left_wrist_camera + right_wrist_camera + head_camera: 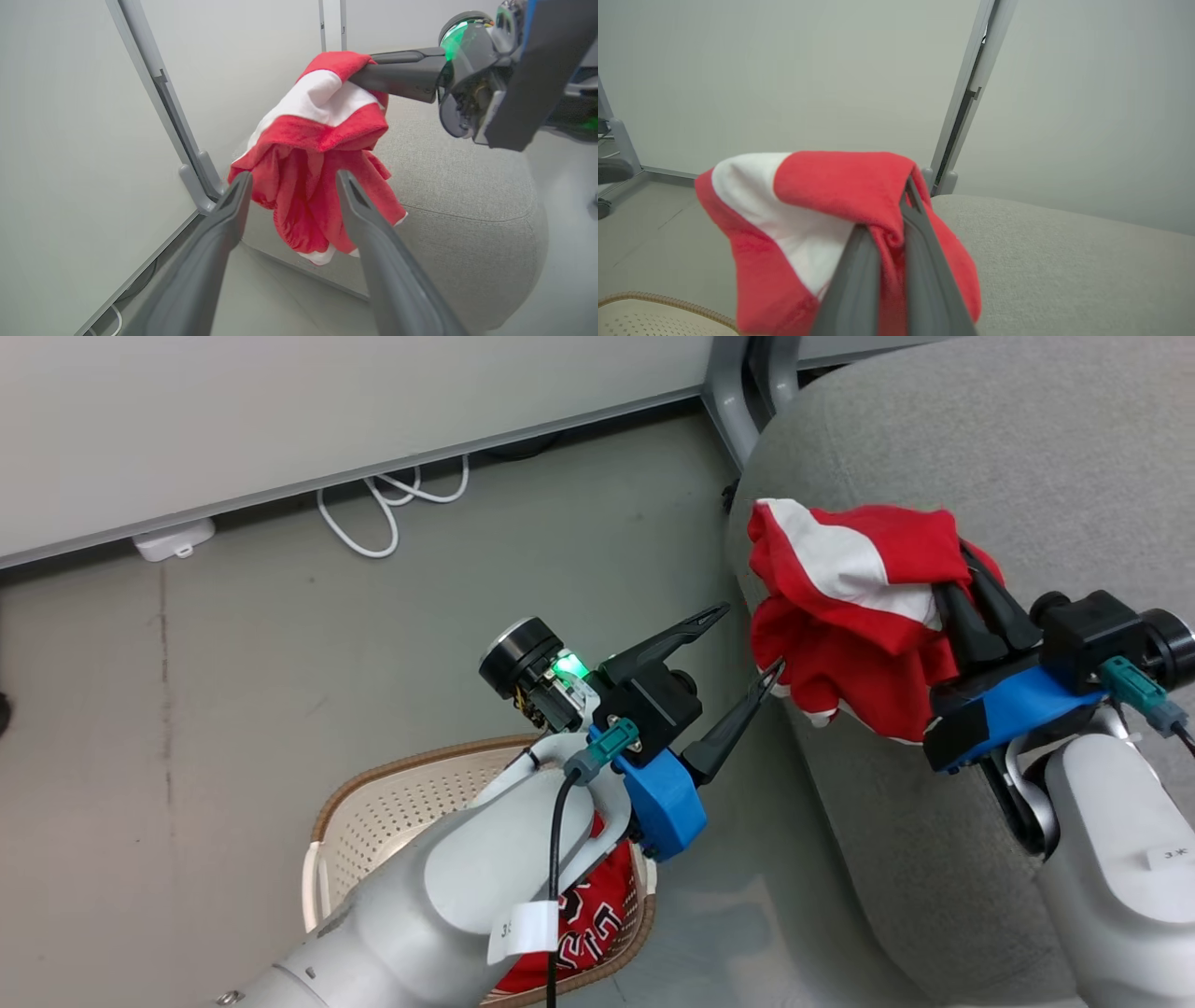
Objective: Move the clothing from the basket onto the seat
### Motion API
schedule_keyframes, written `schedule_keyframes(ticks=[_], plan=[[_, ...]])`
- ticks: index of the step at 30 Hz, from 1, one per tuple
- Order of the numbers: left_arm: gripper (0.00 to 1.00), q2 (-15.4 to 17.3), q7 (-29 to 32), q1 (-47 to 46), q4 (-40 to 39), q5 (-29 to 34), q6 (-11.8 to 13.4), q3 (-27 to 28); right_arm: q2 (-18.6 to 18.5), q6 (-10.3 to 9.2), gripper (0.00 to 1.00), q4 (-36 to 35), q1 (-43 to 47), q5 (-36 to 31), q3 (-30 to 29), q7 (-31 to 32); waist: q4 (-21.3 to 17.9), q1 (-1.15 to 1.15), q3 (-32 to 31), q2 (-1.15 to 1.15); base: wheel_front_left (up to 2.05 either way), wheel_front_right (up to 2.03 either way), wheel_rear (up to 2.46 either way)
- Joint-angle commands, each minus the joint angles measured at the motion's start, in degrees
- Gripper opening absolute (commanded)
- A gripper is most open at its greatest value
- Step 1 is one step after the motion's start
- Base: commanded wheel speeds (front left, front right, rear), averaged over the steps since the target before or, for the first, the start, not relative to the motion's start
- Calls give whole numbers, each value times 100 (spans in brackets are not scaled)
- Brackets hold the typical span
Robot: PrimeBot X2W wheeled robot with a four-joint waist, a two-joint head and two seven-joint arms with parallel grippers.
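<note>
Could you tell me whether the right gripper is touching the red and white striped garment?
Touching. The right wrist view shows the right gripper shut on a fold of the striped garment, with fabric pinched between its two fingers.

Pale left forearm [485,877] blocking the basket [373,812] mouth, striped garment [840,607] hanging at the seat [1027,457] edge, seat top beyond lying open, floor [280,663] lying bare.

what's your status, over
Right end effector shut on striped garment, by seat edge. Left end effector open, empty. Numbered garment in basket. Left forearm in the way, over basket mouth.
</note>
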Motion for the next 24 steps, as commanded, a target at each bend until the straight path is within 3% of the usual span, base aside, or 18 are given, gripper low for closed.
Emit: schedule_keyframes(ticks=[1,14,24], plan=[[100,37,-16,-5,-21,47,-16,2,6,1,0,-67,96,-22,-92,-26,-182,0,108,0,0,0,0],[100,19,-17,-94,-66,180,-31,-146,152,1,0,-415,635,-54,-1136,-25,-837,0,319,0,0,0,0],[100,11,-16,-156,-57,233,-53,-138,316,1,0,-515,922,-95,-1391,-25,-1029,0,401,0,0,0,0]])
